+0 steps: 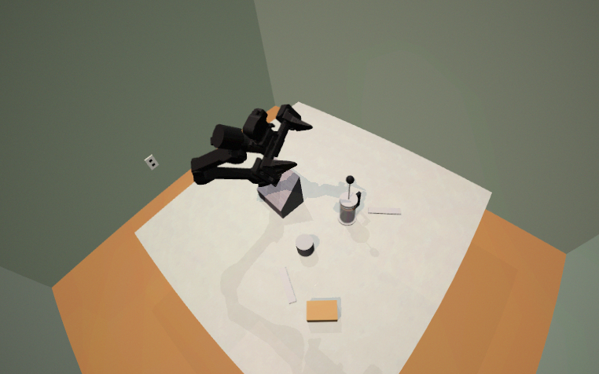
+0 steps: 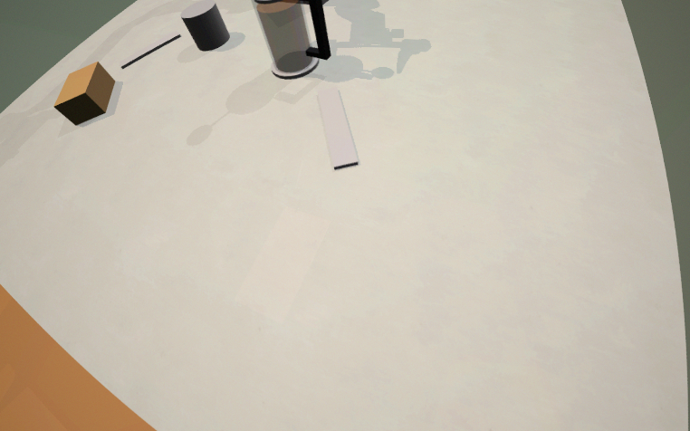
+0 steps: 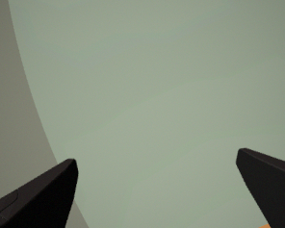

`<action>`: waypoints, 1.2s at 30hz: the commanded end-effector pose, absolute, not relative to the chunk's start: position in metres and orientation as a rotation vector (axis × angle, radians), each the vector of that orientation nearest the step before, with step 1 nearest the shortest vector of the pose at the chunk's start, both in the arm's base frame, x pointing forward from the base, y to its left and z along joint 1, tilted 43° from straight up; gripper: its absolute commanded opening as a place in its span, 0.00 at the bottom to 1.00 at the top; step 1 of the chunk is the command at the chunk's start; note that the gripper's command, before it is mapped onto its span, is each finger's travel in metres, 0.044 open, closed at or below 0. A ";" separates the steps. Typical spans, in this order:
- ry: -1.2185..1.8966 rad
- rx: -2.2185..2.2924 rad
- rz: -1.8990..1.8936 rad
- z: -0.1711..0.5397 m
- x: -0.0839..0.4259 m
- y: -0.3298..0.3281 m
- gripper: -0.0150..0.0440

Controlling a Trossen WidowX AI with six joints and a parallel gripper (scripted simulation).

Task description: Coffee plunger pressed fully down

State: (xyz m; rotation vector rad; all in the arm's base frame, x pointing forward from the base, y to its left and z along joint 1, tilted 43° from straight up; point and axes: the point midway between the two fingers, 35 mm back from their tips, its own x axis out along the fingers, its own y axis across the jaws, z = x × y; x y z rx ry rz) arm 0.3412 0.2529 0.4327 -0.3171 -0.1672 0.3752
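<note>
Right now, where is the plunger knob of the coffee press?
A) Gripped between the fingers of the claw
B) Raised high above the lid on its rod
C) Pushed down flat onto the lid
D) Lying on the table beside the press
B: the plunger knob stands well above the lid of the coffee press on its thin rod, and the open claw is far from it.

So the white table top is sitting on an orange floor. The coffee press is standing upright on it, with a flat pale strip lying just beside it. A dark cylinder is standing nearby, a thin strip is lying further out, and an orange box is resting near that. The arm's grey base block is sitting there too.
</note>
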 end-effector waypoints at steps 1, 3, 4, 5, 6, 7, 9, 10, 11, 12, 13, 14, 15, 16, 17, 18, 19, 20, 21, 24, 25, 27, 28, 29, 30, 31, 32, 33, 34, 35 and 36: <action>0.034 -0.361 0.369 0.358 0.346 0.270 1.00; 0.121 -0.391 0.361 0.325 0.343 0.275 1.00; 0.163 -0.405 0.355 0.308 0.341 0.277 1.00; 0.205 -0.423 0.347 0.291 0.339 0.278 1.00; 0.247 -0.442 0.339 0.274 0.337 0.279 1.00; 0.287 -0.463 0.329 0.257 0.333 0.279 1.00; 0.366 -0.513 0.307 0.224 0.325 0.278 1.00; 0.401 -0.538 0.299 0.208 0.320 0.277 1.00; 0.434 -0.564 0.285 0.193 0.315 0.275 1.00; 0.467 -0.592 0.270 0.179 0.310 0.272 1.00; 0.498 -0.622 0.254 0.164 0.305 0.269 1.00; 0.527 -0.653 0.238 0.151 0.299 0.265 1.00; 0.553 -0.685 0.219 0.139 0.293 0.259 1.00; 0.577 -0.718 0.199 0.128 0.287 0.253 1.00; 0.599 -0.753 0.178 0.117 0.280 0.247 1.00; 0.615 -0.784 0.160 0.110 0.277 0.240 1.00; 0.624 -0.803 0.150 0.106 0.276 0.237 1.00; 0.627 -0.809 0.146 0.104 0.275 0.236 1.00; 0.627 -0.809 0.146 0.103 0.275 0.235 1.00; 0.628 -0.809 0.146 0.091 0.275 0.226 1.00; 0.628 -0.809 0.147 0.086 0.275 0.221 1.00; 0.628 -0.809 0.148 0.071 0.274 0.209 1.00; 0.628 -0.810 0.148 0.065 0.273 0.203 1.00; 0.628 -0.810 0.148 0.061 0.273 0.200 1.00; 0.628 -0.810 0.149 0.058 0.273 0.197 1.00; 0.628 -0.810 0.149 0.058 0.273 0.197 1.00; 0.628 -0.810 0.150 0.058 0.274 0.198 1.00; 0.628 -0.810 0.150 0.059 0.274 0.198 1.00; 0.628 -0.810 0.150 0.059 0.274 0.198 1.00; 0.628 -0.810 0.150 0.058 0.275 0.198 1.00; 0.628 -0.810 0.150 0.058 0.275 0.198 1.00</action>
